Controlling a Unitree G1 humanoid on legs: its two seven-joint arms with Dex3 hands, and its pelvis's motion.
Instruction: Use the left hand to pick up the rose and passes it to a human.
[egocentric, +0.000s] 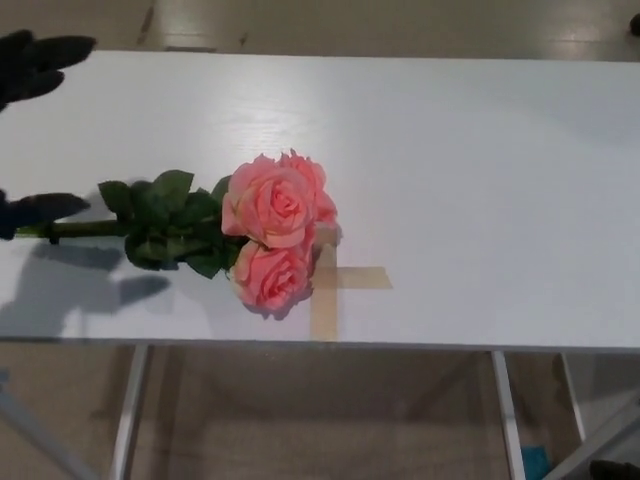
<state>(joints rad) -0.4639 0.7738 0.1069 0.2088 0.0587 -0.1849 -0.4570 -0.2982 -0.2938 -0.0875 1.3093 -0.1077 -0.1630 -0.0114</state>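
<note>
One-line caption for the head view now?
Left hand, fingers spread, at the stem end of pink roses lying on a white table.

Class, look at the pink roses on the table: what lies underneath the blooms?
A tan tape cross on the white table runs under the roses; its upper arm is hidden beneath the blooms.

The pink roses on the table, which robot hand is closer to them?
The left hand. It is at the picture's left edge, fingers apart, right by the green stem end of the roses on the white table. The right hand is not in view.
</note>
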